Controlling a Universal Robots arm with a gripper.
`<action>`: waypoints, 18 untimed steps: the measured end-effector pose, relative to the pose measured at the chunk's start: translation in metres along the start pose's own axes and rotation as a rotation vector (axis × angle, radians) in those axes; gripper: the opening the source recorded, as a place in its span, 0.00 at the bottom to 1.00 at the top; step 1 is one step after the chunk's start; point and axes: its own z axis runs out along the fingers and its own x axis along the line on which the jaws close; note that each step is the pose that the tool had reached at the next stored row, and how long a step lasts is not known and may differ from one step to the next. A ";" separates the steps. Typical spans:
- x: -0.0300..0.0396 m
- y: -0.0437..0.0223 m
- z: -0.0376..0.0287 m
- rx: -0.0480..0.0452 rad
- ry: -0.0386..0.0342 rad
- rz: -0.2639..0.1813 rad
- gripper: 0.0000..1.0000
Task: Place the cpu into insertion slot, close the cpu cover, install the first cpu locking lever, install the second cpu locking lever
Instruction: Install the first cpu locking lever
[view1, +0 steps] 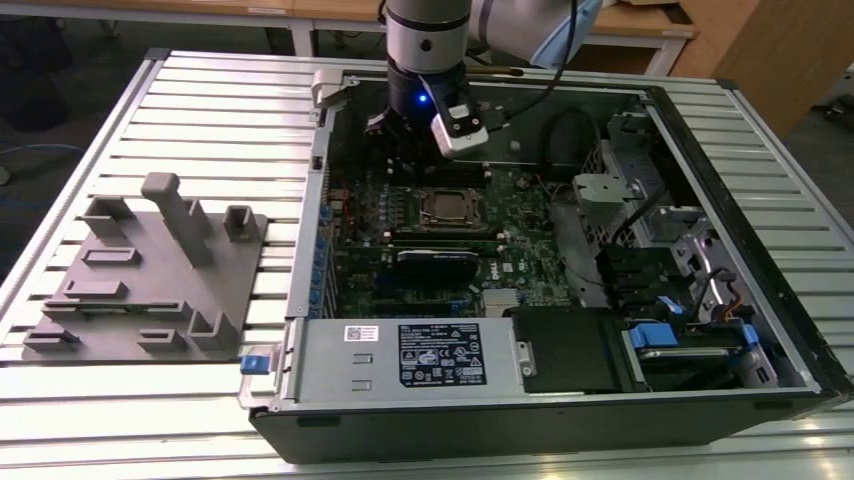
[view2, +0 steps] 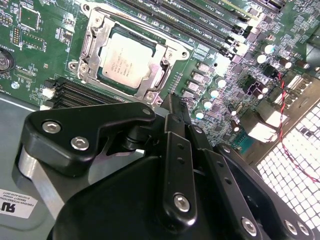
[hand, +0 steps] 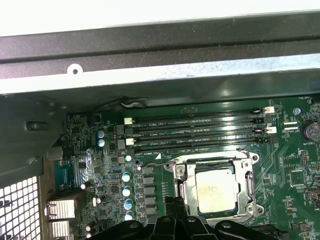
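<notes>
Bright even light; glare on cpu (view2: 126, 59), soft shadows.

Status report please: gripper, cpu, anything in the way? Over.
Black gripper shut, empty, tip beside the cover. Silver-grey square cpu seated flat. Thin silver metal cpu cover down around it. No obstruction seen between them.

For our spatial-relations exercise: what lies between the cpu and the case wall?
Long memory slots, between cpu and case wall in the first wrist view.
</notes>
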 end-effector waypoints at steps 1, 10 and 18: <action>0.0007 -0.0001 -0.0001 0.0001 0.0000 0.000 0.10; 0.0096 -0.0009 -0.0001 -0.0006 -0.0012 0.000 0.10; 0.0119 -0.0011 -0.0001 -0.0006 -0.0012 0.000 0.10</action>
